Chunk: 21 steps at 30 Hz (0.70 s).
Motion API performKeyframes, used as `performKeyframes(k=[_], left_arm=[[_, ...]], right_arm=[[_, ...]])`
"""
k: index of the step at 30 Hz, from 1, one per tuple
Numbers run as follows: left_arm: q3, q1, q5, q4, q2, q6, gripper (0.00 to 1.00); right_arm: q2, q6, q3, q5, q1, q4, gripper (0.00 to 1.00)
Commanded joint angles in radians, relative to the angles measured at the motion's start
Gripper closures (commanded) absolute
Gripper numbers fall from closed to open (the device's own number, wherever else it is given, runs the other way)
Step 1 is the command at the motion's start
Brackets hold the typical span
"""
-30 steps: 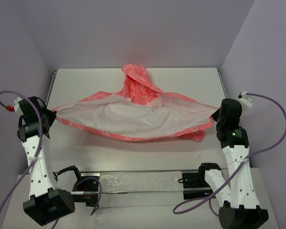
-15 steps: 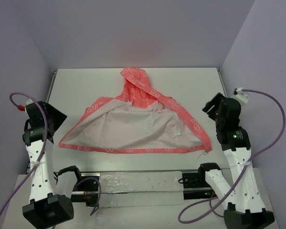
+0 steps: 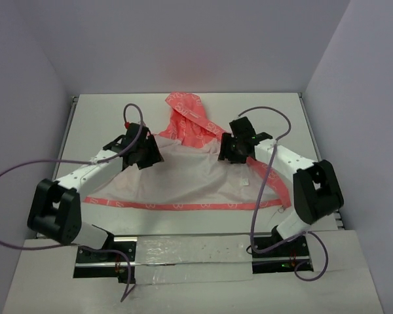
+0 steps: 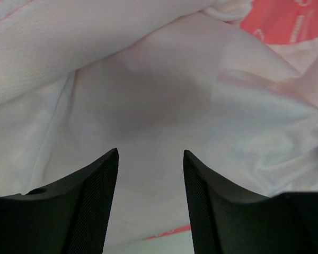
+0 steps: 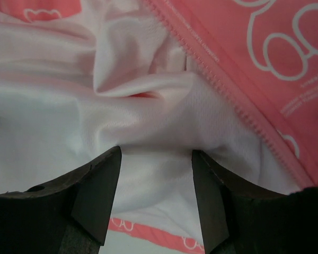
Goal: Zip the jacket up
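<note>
The jacket (image 3: 183, 183) lies spread open on the table, pale lining up, its coral hood (image 3: 187, 111) at the far side and a coral hem along the near edge. My left gripper (image 3: 146, 154) hovers open over the lining's upper left; in the left wrist view the gripper (image 4: 150, 153) has only white lining (image 4: 148, 95) between its fingers. My right gripper (image 3: 231, 149) stands open at the upper right, by the coral front edge. In the right wrist view the gripper (image 5: 156, 152) sits at a lining fold, with the zipper teeth (image 5: 222, 90) running diagonally beside it.
The white table (image 3: 98, 118) is boxed in by lilac walls at the back and sides. A metal rail (image 3: 183, 252) with the arm bases runs along the near edge. Purple cables (image 3: 26, 167) loop from both arms.
Both grippers let go of the jacket's side edges and opened. The jacket dropped flat. Both arms swung inward from the table's sides to above the upper lining.
</note>
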Motion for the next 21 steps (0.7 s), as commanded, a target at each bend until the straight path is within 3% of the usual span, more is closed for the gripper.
performKeyframes(k=[1, 3, 7, 9, 17, 21], left_arm=[[0.074, -0.004, -0.009, 0.15, 0.135, -0.048, 0.41], [0.1, -0.003, 0.011, 0.187, 0.193, -0.044, 0.41], [0.2, -0.002, 0.045, 0.217, 0.375, -0.037, 0.39], [0.286, -0.002, 0.046, 0.2, 0.456, -0.019, 0.39], [0.687, 0.003, 0.055, 0.095, 0.765, 0.055, 0.3], [0.848, 0.004, 0.048, -0.036, 0.795, 0.088, 0.23]], right_arm=[[0.092, 0.061, 0.038, 0.0, 0.0, 0.098, 0.41], [0.161, 0.067, 0.067, 0.017, -0.001, 0.092, 0.47], [0.302, 0.102, 0.152, 0.054, -0.01, 0.086, 0.7], [0.336, 0.124, 0.19, 0.053, -0.031, 0.087, 0.77], [0.461, 0.195, 0.319, 0.039, -0.164, 0.137, 0.74], [0.422, 0.124, 0.38, 0.053, -0.174, 0.081, 0.72]])
